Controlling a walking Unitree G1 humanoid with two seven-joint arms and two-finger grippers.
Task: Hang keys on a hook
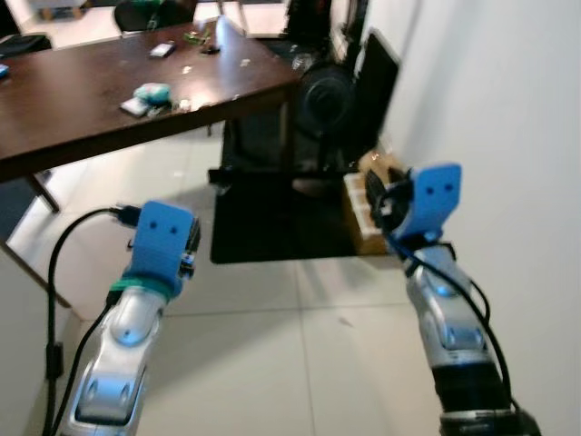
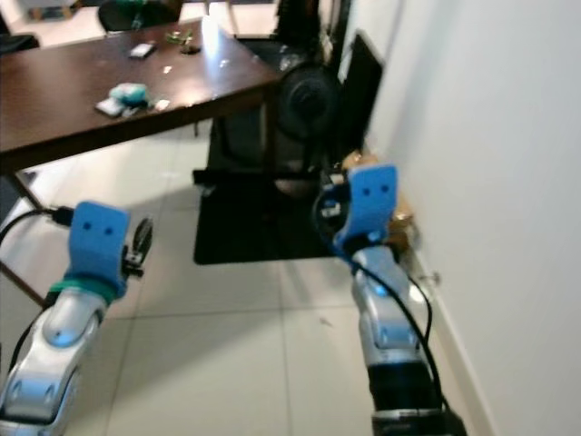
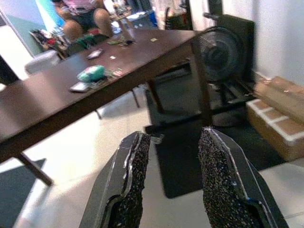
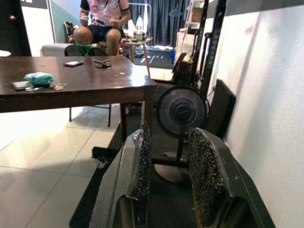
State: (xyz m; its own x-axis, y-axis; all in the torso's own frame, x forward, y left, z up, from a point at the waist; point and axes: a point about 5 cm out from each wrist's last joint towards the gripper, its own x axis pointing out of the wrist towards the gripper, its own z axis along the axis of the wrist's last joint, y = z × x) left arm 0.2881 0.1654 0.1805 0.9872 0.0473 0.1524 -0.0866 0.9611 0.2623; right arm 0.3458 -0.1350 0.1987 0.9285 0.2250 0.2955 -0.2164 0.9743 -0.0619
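The keys (image 4: 58, 86), as far as I can judge, are the small pinkish clutter lying beside a teal bundle (image 4: 39, 78) and a flat phone-like slab (image 4: 21, 85) on the dark table (image 1: 82, 109), towards its near edge, though they are too small to tell for sure, and no hook can be made out. Both arms are held out ahead over the pale floor tiles (image 1: 263, 354), probably carried ready while the robot is well apart from the table. The left gripper (image 3: 171, 175) and the right gripper (image 4: 168, 171) each have their fingers spread moderately with nothing between them, so the pick-up is not yet begun; a person (image 4: 102, 21) sits beyond the table's far side and a fan (image 4: 182, 111) stands by the white wall (image 1: 508, 136).
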